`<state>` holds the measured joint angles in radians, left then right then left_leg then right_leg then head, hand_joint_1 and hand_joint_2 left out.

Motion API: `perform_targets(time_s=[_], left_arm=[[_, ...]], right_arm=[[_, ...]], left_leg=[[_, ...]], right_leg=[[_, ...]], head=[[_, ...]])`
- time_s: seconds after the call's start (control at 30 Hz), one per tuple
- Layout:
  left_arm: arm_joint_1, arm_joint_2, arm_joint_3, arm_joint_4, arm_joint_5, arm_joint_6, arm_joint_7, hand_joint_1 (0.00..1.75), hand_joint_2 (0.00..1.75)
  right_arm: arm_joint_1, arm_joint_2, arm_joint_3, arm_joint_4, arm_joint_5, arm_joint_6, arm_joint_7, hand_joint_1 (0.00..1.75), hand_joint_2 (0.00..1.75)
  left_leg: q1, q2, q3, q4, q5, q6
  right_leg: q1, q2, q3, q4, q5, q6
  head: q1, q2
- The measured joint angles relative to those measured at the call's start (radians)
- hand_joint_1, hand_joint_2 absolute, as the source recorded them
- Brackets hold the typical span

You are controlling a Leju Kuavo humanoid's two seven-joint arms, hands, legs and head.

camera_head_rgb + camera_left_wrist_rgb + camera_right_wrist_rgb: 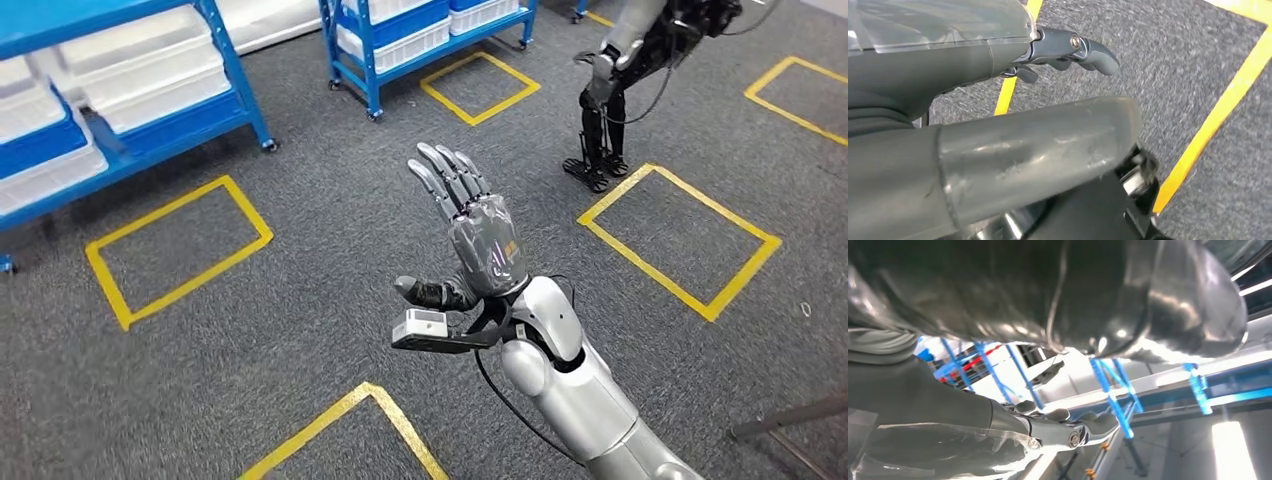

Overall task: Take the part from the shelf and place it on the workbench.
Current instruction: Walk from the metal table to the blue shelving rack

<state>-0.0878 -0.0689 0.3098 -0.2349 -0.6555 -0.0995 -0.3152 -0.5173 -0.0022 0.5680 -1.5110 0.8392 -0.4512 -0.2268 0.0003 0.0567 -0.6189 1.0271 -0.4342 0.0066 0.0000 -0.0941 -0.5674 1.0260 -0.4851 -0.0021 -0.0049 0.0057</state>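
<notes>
Head view: the silver right arm rises from below, its grey many-fingered right hand point(470, 225) raised over dark grey carpet point(330, 220), fingers straight and apart, thumb out to the side, nothing in it.
Left hand: the left wrist view shows the grey left hand point(998, 100) over carpet and yellow floor tape point(1218, 115); fingers are open, nearly straight. Nothing visible in it.
Shelf: a blue metal shelf point(235, 75) holding white plastic bins point(150, 75) stands ahead on the left, well apart from the raised hand; a 2nd blue rack point(375, 60) stands further back.
Part: not identifiable; presumably inside 1 of the bins, so its heading and long axis cannot be told.
Handling: a judgement only: probably small, stiff and light; grip across its narrower sides.
Other: another robot's dark legs point(600, 140) stand at upper right.
</notes>
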Motion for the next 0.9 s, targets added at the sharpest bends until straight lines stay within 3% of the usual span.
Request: perform_targets(time_s=[0.07, 0.13, 0.2, 0.23, 0.27, 0.3, 0.33, 0.37, 0.43, 0.5, 0.57, 0.63, 0.7, 0.77, 0.8, 0.83, 0.9], left_arm=[[0.005, 0.006, 0.0, 0.0, -0.002, 0.005, -0.003, 0.0, 0.0], [0.008, 0.012, 0.001, 0.0, -0.002, 0.008, -0.011, 0.0, 0.0], [0.007, 0.017, 0.001, 0.0, -0.002, 0.009, -0.017, 0.0, 0.0], [0.006, 0.019, 0.001, 0.0, -0.002, 0.009, -0.018, 0.0, 0.0], [0.006, 0.021, 0.001, 0.0, -0.002, 0.01, -0.019, 0.0, 0.0], [0.007, 0.023, 0.001, 0.0, -0.002, 0.01, -0.019, 0.0, 0.0], [0.007, 0.024, 0.001, 0.0, -0.002, 0.01, -0.019, 0.0, 0.0], [0.008, 0.025, 0.002, 0.0, -0.002, 0.01, -0.02, 0.0, 0.0], [0.007, 0.025, 0.002, 0.0, -0.003, 0.01, -0.024, 0.0, 0.0], [0.006, 0.028, 0.002, 0.0, -0.004, 0.011, -0.029, 0.0, 0.0], [0.01, 0.034, 0.002, 0.0, -0.008, 0.013, -0.032, 0.0, 0.0], [0.016, 0.041, 0.002, 0.0, -0.011, 0.015, -0.032, 0.0, 0.0], [0.015, 0.048, 0.002, 0.0, -0.012, 0.018, -0.032, 0.0, 0.0], [0.012, 0.053, 0.002, 0.0, -0.011, 0.019, -0.033, 0.0, 0.0], [0.011, 0.055, 0.003, 0.0, -0.011, 0.019, -0.034, 0.0, 0.0], [0.011, 0.058, 0.004, 0.0, -0.011, 0.019, -0.035, 0.0, 0.0], [0.011, 0.063, 0.006, 0.0, -0.012, 0.019, -0.037, 0.0, 0.0]], right_arm=[[0.0, 0.0, -0.001, 0.0, -0.008, -0.003, -0.005, 0.0, 0.0], [0.001, 0.0, -0.004, 0.0, -0.017, -0.006, -0.013, 0.0, 0.0], [0.005, -0.001, -0.01, 0.001, -0.023, -0.01, -0.019, 0.0, 0.0], [0.009, -0.002, -0.013, 0.002, -0.025, -0.011, -0.02, 0.0, 0.0], [0.013, -0.002, -0.014, 0.004, -0.026, -0.012, -0.02, 0.0, 0.0], [0.016, -0.003, -0.016, 0.006, -0.027, -0.012, -0.02, 0.0, 0.0], [0.018, -0.003, -0.016, 0.007, -0.027, -0.012, -0.02, 0.0, 0.0], [0.018, -0.003, -0.017, 0.007, -0.028, -0.012, -0.022, 0.0, 0.0], [0.018, -0.003, -0.02, 0.008, -0.031, -0.012, -0.026, 0.0, 0.0], [0.019, -0.003, -0.024, 0.008, -0.036, -0.013, -0.032, 0.0, 0.0], [0.02, 0.0, -0.025, 0.01, -0.041, -0.014, -0.036, 0.0, 0.0], [0.02, 0.005, -0.026, 0.013, -0.044, -0.015, -0.039, 0.0, 0.0], [0.021, 0.008, -0.027, 0.017, -0.045, -0.017, -0.043, 0.0, 0.0], [0.025, 0.009, -0.03, 0.023, -0.045, -0.017, -0.045, 0.0, 0.0], [0.029, 0.009, -0.032, 0.028, -0.045, -0.017, -0.045, 0.0, 0.0], [0.034, 0.009, -0.034, 0.034, -0.045, -0.018, -0.046, 0.0, 0.0], [0.043, 0.009, -0.039, 0.045, -0.044, -0.021, -0.047, 0.0, 0.0]], left_leg=[[0.002, -0.02, 0.001, -0.006, 0.006, 0.01], [0.007, -0.038, 0.004, -0.015, 0.012, 0.023], [0.008, -0.057, 0.004, -0.017, 0.015, 0.031], [0.008, -0.067, 0.002, -0.016, 0.016, 0.033], [0.007, -0.079, 0.002, -0.015, 0.016, 0.034], [0.007, -0.092, 0.001, -0.014, 0.016, 0.034], [0.007, -0.104, 0.001, -0.012, 0.016, 0.033], [0.007, -0.117, 0.001, -0.009, 0.015, 0.032], [0.007, -0.141, -0.002, -0.003, 0.014, 0.026], [0.008, -0.162, -0.009, -0.001, 0.017, 0.015], [0.01, -0.176, -0.015, -0.002, 0.02, 0.001], [0.009, -0.145, -0.026, 0.021, 0.003, -0.007], [0.008, -0.092, -0.069, 0.115, -0.05, -0.014], [0.012, -0.073, -0.123, 0.23, -0.099, -0.022], [0.015, -0.07, -0.132, 0.252, -0.101, -0.024], [0.017, -0.066, -0.123, 0.239, -0.086, -0.026], [0.019, -0.039, -0.06, 0.124, -0.032, -0.028]], right_leg=[[-0.001, -0.009, 0.004, 0.0, -0.004, 0.01], [-0.004, 0.026, -0.008, 0.036, -0.035, 0.019], [-0.007, 0.075, -0.061, 0.152, -0.099, 0.023], [-0.007, 0.086, -0.095, 0.22, -0.127, 0.023], [-0.007, 0.091, -0.121, 0.27, -0.14, 0.023], [-0.007, 0.093, -0.132, 0.286, -0.133, 0.022], [-0.008, 0.095, -0.123, 0.261, -0.106, 0.021], [-0.009, 0.102, -0.097, 0.201, -0.066, 0.019], [-0.013, 0.136, -0.039, 0.071, -0.008, 0.013], [-0.012, 0.157, -0.017, 0.017, 0.001, 0.009], [-0.01, 0.141, -0.013, 0.009, 0.004, 0.001], [-0.012, 0.12, -0.006, -0.001, 0.01, -0.011], [-0.01, 0.095, -0.002, -0.006, 0.011, -0.021], [-0.007, 0.067, -0.002, -0.006, 0.009, -0.026], [-0.006, 0.054, -0.002, -0.005, 0.008, -0.027], [-0.006, 0.041, -0.002, -0.005, 0.006, -0.026], [-0.005, 0.019, -0.001, -0.001, 0.001, -0.021]], head=[[0.0, 0.0], [0.0, 0.0], [0.0, 0.0], [0.0, 0.0], [0.0, 0.0], [0.0, 0.0], [0.0, 0.0], [0.0, 0.0], [0.0, 0.0], [0.0, 0.0], [0.0, 0.0], [0.0, 0.0], [-0.001, 0.0], [-0.001, 0.0], [-0.001, 0.0], [-0.001, 0.0], [-0.001, 0.0]])
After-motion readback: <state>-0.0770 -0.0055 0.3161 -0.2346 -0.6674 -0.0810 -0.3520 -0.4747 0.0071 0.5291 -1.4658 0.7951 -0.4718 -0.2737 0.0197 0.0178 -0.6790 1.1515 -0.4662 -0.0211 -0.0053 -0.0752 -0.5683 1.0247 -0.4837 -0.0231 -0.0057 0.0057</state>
